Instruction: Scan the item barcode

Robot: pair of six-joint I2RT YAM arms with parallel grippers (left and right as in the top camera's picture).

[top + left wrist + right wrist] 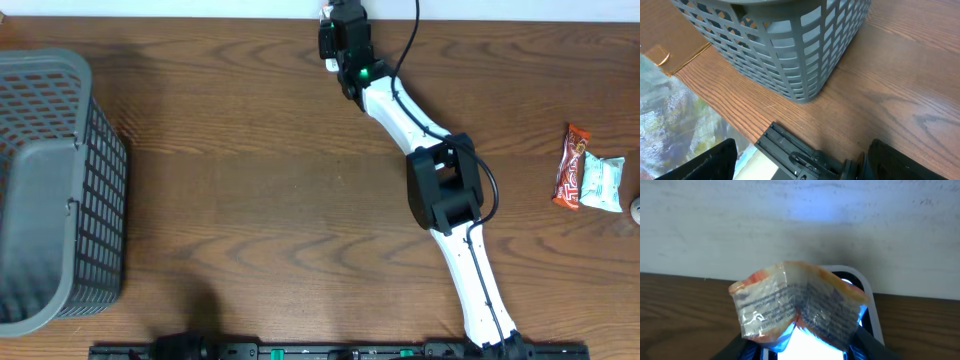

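Observation:
The item [790, 305] is a crinkly clear packet with orange edges and printed text. My right gripper [802, 346] is shut on its lower part. It holds the packet just above a white-framed scanner [867, 297] that glows blue-white beneath it, close to the back wall. In the overhead view the right gripper [342, 38] is stretched out to the table's far edge, and the arm hides the packet. My left gripper [800, 161] is open, with one finger [710, 162] at each lower corner and nothing between them.
A grey plastic mesh basket [50, 190] stands at the table's left side, just ahead of the left gripper [790, 45]. At the far right lie an orange snack bar [572, 167] and a pale green packet [603, 182]. A black rail [300, 351] runs along the front edge.

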